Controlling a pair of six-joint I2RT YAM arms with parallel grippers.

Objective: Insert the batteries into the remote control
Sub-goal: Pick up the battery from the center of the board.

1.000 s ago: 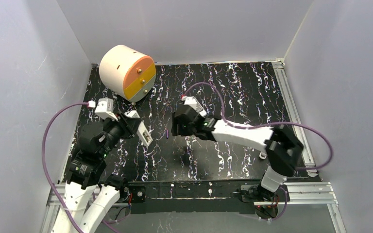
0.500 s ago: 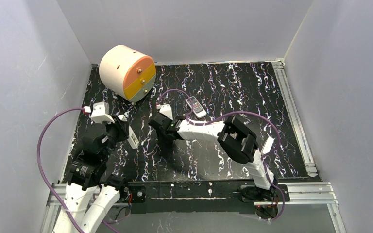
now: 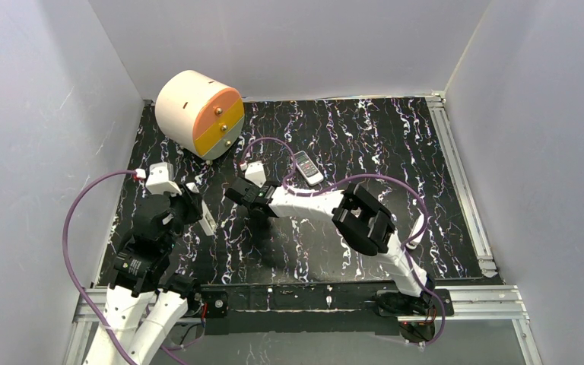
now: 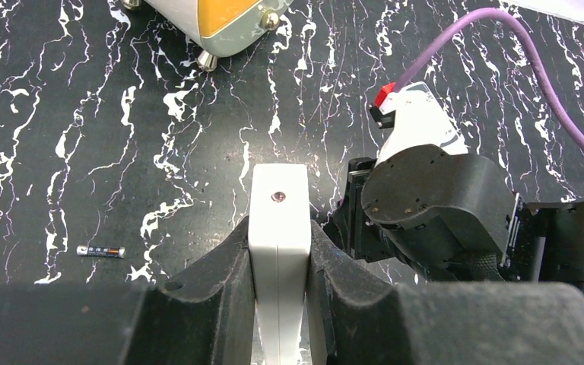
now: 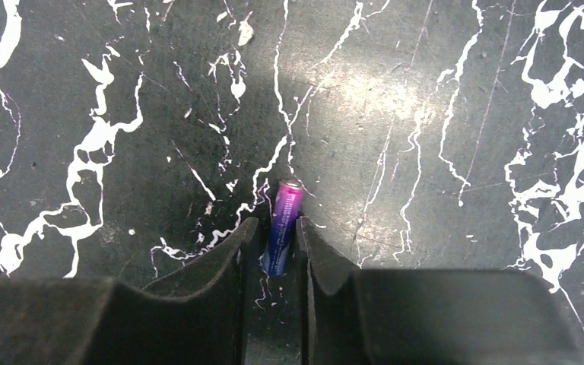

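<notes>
**Q:** Fig. A: where does the purple battery (image 5: 284, 220) lie?
**A:** On the black mat (image 5: 441, 251), between the fingers of the right gripper (image 5: 277, 226), which are pressed in against it. Its long axis runs 12 to 6 in the wrist view (tipped slightly toward 1).

**Q:** And the remote (image 4: 277, 198)?
**A:** Clamped edge-on in the left gripper (image 4: 277, 232), at about 8 o'clock from the right gripper when seen from overhead. The label on a second battery (image 4: 100, 251) is too small to read.

A battery (image 5: 284, 226) sits in my right gripper (image 5: 277, 228) on the table (image 3: 395, 137), right of the remote (image 4: 277, 220) in my left gripper (image 4: 277, 236); a second remote (image 3: 306, 167) lies behind.
</notes>
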